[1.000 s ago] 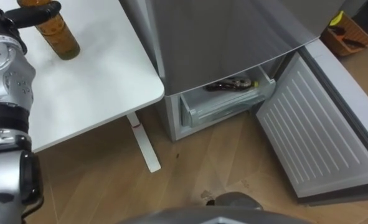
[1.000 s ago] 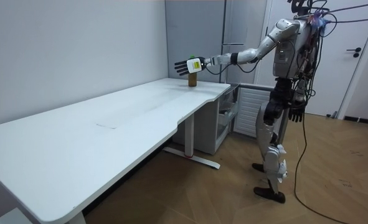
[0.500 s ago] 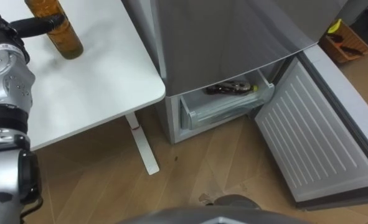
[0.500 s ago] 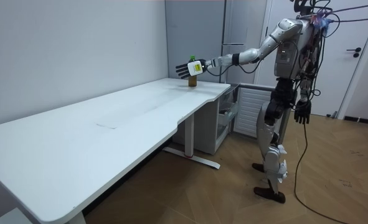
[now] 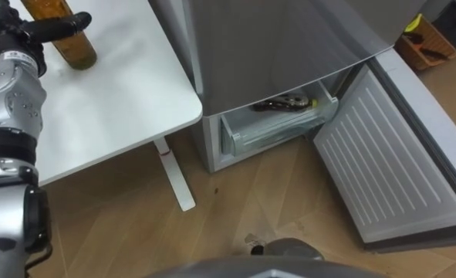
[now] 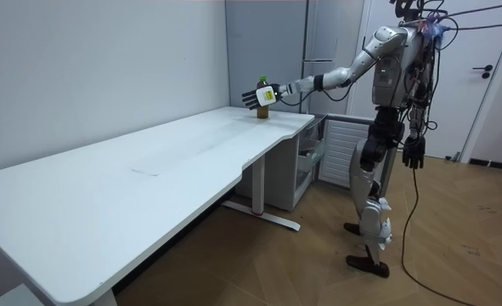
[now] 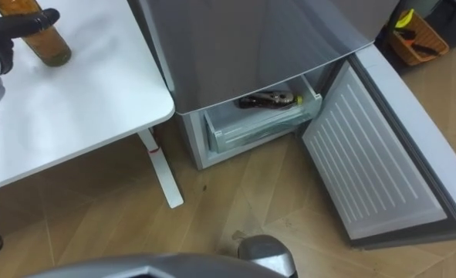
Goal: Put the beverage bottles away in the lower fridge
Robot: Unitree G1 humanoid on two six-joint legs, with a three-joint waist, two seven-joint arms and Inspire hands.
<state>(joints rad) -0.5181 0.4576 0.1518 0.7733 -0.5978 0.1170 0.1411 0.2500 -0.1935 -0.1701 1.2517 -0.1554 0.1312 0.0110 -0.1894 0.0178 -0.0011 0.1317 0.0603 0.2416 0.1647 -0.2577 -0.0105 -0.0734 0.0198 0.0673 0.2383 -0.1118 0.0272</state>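
The bottle [image 5: 69, 42] stood on the table [image 5: 112, 116], up at the far end, with the left hand [image 5: 15, 35] right beside it. The fridge [image 5: 274, 46] sat just right of the table, its lower door [image 5: 390, 170] swung out to the right. In the drawer [image 5: 266, 136] lay an item [image 5: 285, 103], possibly another drink.

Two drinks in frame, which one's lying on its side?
The dark drink, lying flat in the open lower fridge drawer. The amber bottle stands upright on the white table, at the left hand.
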